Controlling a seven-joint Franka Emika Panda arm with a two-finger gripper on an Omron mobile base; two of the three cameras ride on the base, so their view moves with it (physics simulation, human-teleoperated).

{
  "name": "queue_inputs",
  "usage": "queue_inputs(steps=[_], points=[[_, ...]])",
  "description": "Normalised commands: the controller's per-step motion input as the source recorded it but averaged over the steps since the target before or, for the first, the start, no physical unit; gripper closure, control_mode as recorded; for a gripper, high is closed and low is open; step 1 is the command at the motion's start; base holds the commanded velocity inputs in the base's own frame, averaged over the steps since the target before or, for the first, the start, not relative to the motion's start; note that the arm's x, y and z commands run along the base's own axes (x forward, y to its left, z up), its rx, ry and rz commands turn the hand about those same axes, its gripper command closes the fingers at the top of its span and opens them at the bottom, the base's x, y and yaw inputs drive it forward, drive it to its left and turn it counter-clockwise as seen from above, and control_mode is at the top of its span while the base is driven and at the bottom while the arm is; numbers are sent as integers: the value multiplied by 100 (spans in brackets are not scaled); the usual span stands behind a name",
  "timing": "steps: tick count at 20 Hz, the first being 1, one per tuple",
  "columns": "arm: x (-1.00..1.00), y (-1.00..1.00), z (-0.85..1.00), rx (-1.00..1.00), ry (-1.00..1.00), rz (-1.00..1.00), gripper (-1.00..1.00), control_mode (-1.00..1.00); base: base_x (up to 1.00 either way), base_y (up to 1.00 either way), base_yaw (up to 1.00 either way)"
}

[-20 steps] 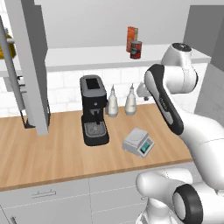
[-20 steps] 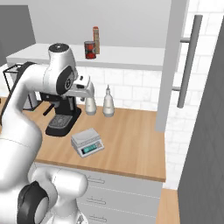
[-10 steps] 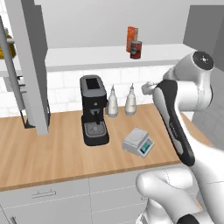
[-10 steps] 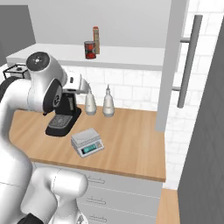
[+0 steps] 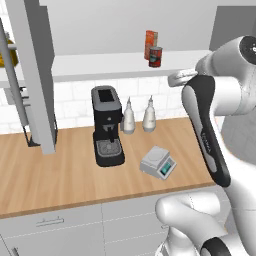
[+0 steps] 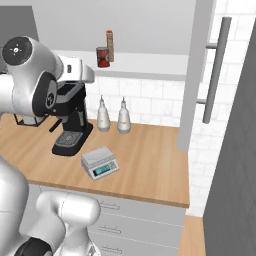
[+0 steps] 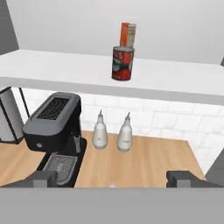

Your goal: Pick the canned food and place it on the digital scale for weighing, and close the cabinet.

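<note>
cabinet (image 6: 202,75) doors cut off, box (image 7: 127,35) half hidden

A wooden counter (image 5: 60,180) is running along the wall, and light grey drawers (image 6: 145,220) with horizontal handles are sitting under it. White tiles (image 6: 155,100) are covering the wall behind the counter, and above them a plain white shelf (image 7: 61,65) is stretching across under a pale grey wall. A black coffee machine (image 5: 106,126) is standing on the counter, with two white bottles (image 5: 138,115) just beside it near the tiles. Even, soft light is falling on everything
</note>
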Motion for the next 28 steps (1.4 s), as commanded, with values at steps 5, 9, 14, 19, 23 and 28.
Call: queue_inputs(steps=[5, 9, 14, 19, 23, 28], points=[[0, 0, 68, -3, -17, 0, -100, -100, 0, 0, 0], [20, 0, 25, 0, -5, 0, -100, -100, 0, 0, 0], [40, 0, 1, 0, 1, 0, -100, -100, 0, 0, 0], [47, 0, -35, 0, -5, 0, -100, -100, 0, 0, 0], [46, 0, -23, 0, -9, 0, -100, -100, 0, 0, 0], [49, 0, -8, 0, -1, 0, -100, -100, 0, 0, 0]])
